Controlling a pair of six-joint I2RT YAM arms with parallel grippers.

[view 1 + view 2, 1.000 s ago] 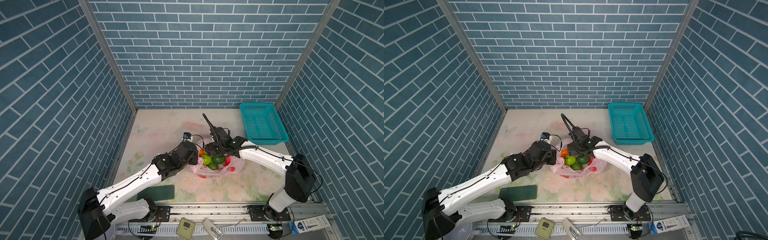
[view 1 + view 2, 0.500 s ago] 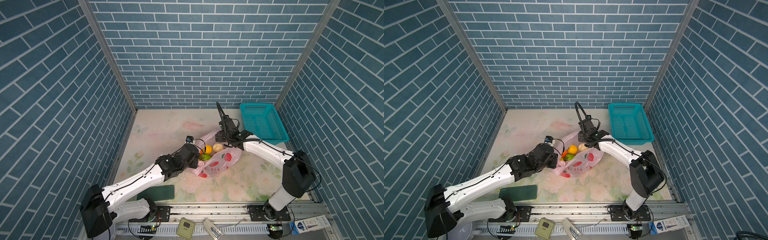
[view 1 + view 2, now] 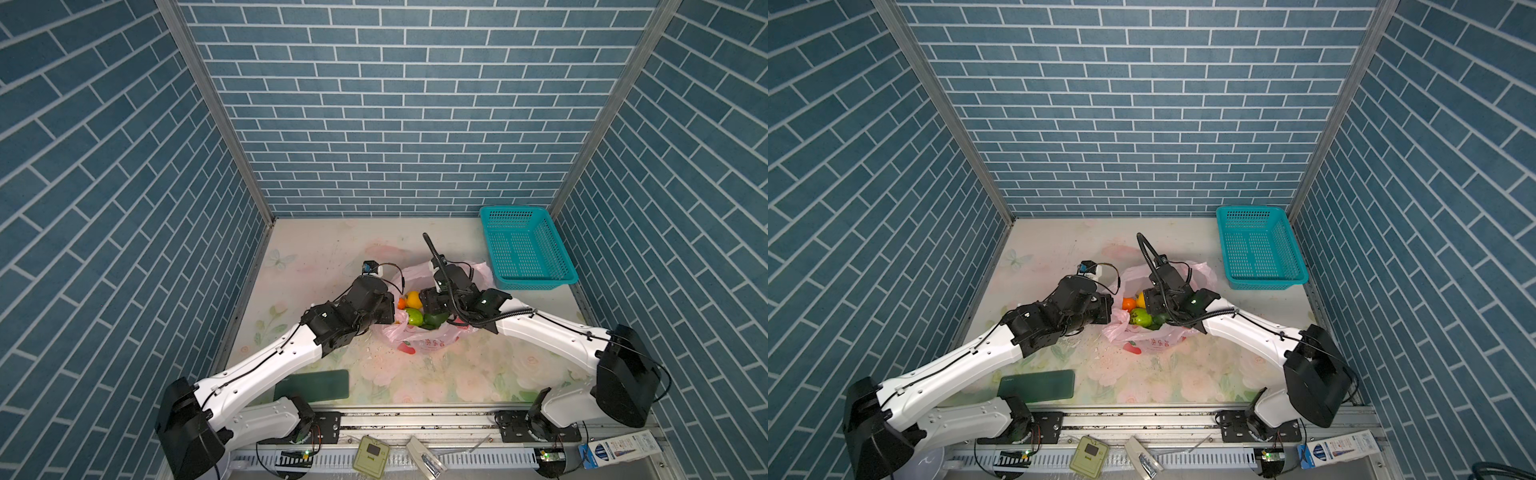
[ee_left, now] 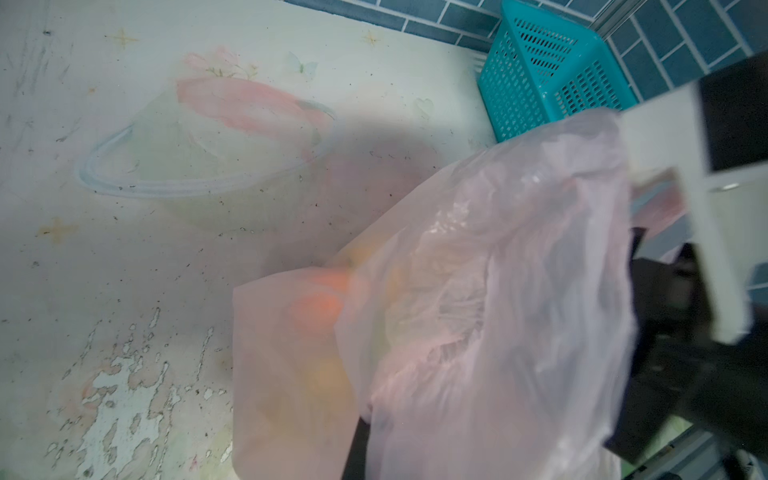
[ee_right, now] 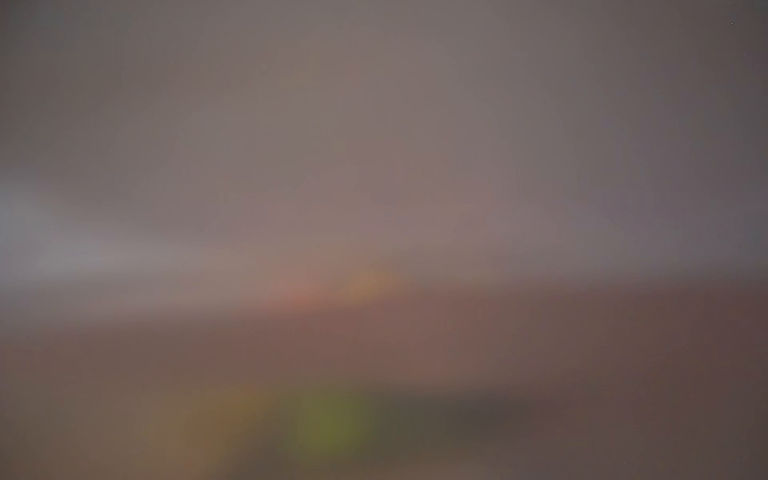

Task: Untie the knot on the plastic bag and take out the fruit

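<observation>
Pink plastic bag gaping, left jaws clenched on its rim — right jaws over fruit, state unclear, basket nearby

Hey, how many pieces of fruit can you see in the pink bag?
4, in both top views, inside the open plastic bag: orange fruit far left, yellow fruit beside it, light green fruit nearer, dark green fruit right. More may be hidden underneath.

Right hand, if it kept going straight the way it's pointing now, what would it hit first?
Probably the yellow fruit just ahead of the right hand, inside the plastic bag, though depth is unclear from above.
</observation>
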